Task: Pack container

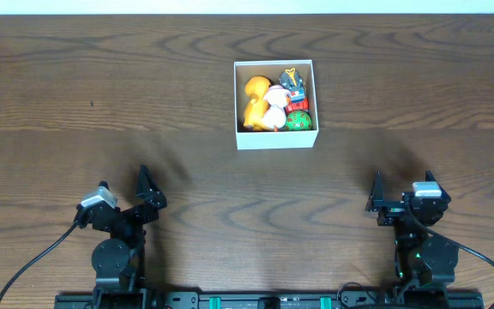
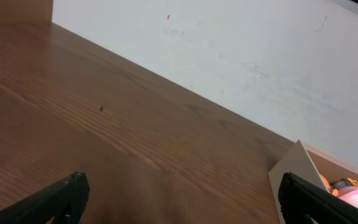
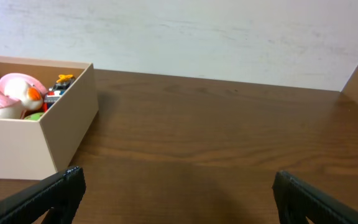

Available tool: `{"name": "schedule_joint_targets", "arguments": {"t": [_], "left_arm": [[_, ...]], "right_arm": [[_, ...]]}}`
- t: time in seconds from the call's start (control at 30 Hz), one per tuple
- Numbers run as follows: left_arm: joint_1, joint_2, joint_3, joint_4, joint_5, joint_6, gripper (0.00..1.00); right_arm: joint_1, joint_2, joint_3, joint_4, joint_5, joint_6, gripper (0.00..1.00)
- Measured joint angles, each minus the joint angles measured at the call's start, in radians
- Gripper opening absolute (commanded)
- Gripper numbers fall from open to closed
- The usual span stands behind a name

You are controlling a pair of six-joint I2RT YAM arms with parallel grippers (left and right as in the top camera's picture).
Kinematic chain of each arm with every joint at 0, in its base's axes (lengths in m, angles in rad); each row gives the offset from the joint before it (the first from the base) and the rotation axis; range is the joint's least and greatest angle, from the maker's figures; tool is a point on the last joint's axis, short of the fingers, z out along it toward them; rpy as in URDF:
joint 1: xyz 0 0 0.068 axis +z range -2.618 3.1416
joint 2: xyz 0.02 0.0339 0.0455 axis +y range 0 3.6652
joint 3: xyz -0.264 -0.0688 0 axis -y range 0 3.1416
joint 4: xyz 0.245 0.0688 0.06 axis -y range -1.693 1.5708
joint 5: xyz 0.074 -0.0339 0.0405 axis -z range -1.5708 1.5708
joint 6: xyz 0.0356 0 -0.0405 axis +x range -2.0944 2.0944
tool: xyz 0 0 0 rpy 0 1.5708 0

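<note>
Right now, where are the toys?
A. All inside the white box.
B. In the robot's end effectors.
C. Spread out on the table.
A: the yellow toy, the green toy and the others beside them all sit inside the container, while the left end effector and the right end effector are open and hold nothing.

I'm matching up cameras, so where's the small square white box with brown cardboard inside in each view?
Overhead: small square white box, upper centre.
Left wrist: box at lower right corner.
Right wrist: box at left edge.
Shared landmark: pink-and-white toy inside it.
</note>
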Motion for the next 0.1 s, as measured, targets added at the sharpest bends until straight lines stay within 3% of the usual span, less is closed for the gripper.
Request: {"name": "schedule_joint_targets", "arguments": {"t": [0.1], "left_arm": [[0.0, 0.0, 0.0, 0.0, 0.0, 0.0, 0.98]], "right_arm": [[0.0, 0.0, 0.0, 0.0, 0.0, 0.0, 0.99]]}}
